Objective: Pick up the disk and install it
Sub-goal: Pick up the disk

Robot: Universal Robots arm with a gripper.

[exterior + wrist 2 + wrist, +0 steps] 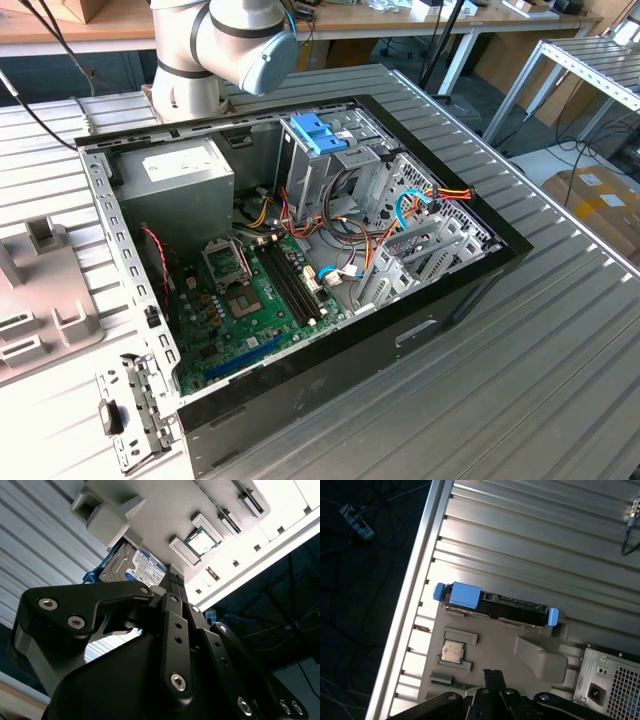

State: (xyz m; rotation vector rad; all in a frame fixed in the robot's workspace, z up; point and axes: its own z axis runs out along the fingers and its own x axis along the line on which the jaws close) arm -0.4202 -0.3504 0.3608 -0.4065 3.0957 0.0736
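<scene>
The disk lies apart from the claw, seated along the far rim of a grey tray on the ribbed desk. A processor chip sits in a tray pocket between the two. The disk's long axis runs crosswise to the line from claw to disk, with its blue bracket showing at both ends. In the second wrist view its labelled face looks tilted up, as if propped on a long edge. The claw's fingers are drawn narrow, nearly together, and hold nothing. A raised block of the tray stands near one end of the disk. The computer case is close on that side and the desk's edge on the other. Bare desk lies beyond the disk.
</scene>
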